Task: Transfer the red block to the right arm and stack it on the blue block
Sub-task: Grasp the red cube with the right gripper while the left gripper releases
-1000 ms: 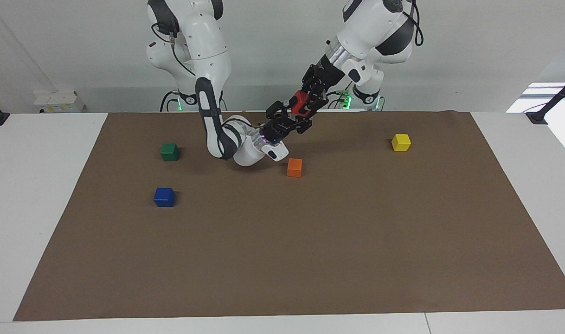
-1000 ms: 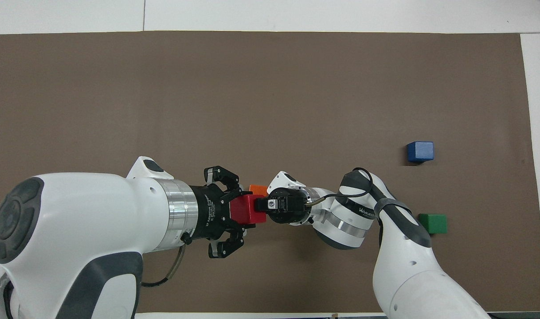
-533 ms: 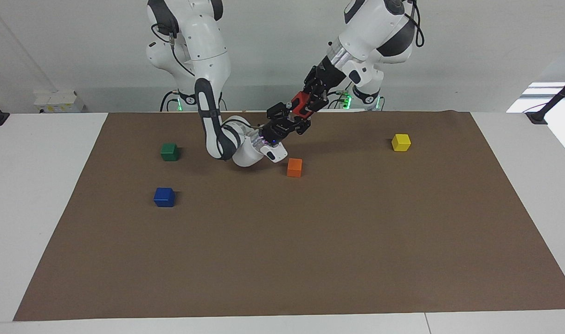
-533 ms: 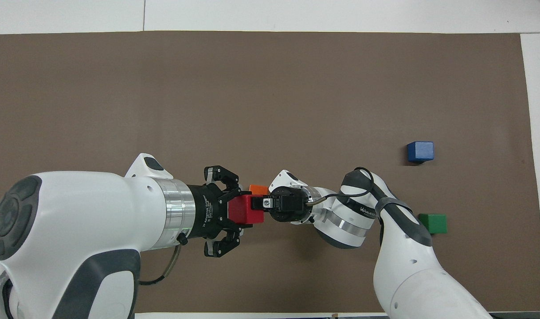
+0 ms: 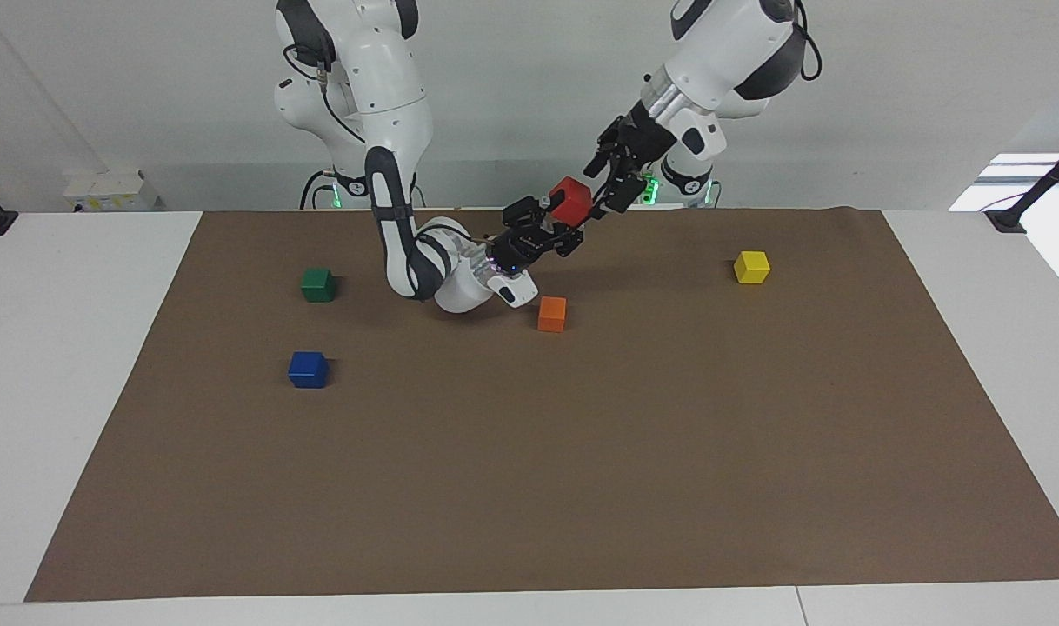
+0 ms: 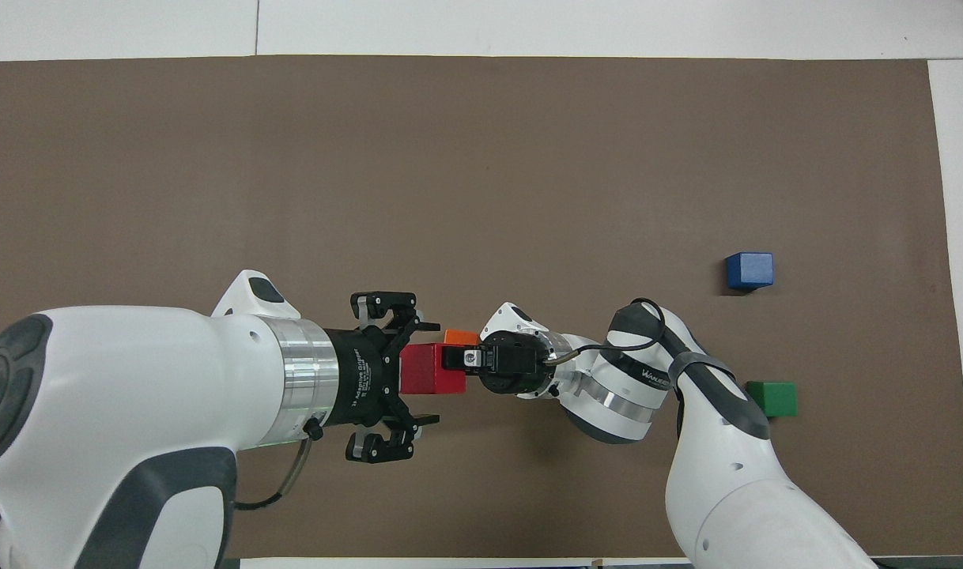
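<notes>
The red block (image 5: 570,199) (image 6: 432,369) hangs in the air over the mat, close to the robots' edge, and my right gripper (image 5: 557,222) (image 6: 455,360) is shut on it. My left gripper (image 5: 602,184) (image 6: 424,371) stands open just beside the block, its fingers spread wide and off the block's faces. The blue block (image 5: 308,369) (image 6: 749,269) sits alone on the mat toward the right arm's end of the table.
A green block (image 5: 318,284) (image 6: 772,398) lies nearer to the robots than the blue one. Under the two grippers sits an orange block (image 5: 552,313) (image 6: 460,337). Toward the left arm's end is a yellow block (image 5: 751,266). The brown mat (image 5: 529,478) covers the table.
My left gripper has opened, letting go of the red block, and has drawn back and upward a little. The right gripper has closed on the block and keeps it where it was.
</notes>
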Controlling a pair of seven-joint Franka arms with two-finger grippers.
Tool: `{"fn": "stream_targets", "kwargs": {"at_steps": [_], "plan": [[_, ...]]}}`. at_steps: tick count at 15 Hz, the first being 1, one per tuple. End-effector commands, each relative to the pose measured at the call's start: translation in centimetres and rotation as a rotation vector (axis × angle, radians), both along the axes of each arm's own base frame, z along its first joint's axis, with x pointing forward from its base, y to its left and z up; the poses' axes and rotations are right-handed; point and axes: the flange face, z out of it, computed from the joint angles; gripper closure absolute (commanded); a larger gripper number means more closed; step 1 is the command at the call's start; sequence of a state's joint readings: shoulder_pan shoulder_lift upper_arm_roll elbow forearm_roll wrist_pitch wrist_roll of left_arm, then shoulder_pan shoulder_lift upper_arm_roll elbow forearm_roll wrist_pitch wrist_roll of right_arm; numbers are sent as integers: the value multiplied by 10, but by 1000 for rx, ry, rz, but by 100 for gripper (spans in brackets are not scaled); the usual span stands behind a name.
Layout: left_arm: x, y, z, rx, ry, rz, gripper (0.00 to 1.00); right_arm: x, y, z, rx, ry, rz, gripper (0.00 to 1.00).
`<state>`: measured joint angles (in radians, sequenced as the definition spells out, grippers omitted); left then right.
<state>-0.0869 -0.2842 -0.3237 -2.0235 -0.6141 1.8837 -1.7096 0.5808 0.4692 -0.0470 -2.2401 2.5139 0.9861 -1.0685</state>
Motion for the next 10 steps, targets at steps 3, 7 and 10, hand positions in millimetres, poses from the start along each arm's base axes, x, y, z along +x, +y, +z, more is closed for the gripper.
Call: {"fn": "stream_targets", "kwargs": {"at_steps": [3,7,10], "plan": [[38,108,1,12,-109,-49,0,15,-10,38,3,15,9,100],[52,175,-7,220,-294,-380,0,29,-23,81,-33,55,28,100],[59,216,-5,421,-343,-621,0,35,-42,111,-79,105,28,100]]}}
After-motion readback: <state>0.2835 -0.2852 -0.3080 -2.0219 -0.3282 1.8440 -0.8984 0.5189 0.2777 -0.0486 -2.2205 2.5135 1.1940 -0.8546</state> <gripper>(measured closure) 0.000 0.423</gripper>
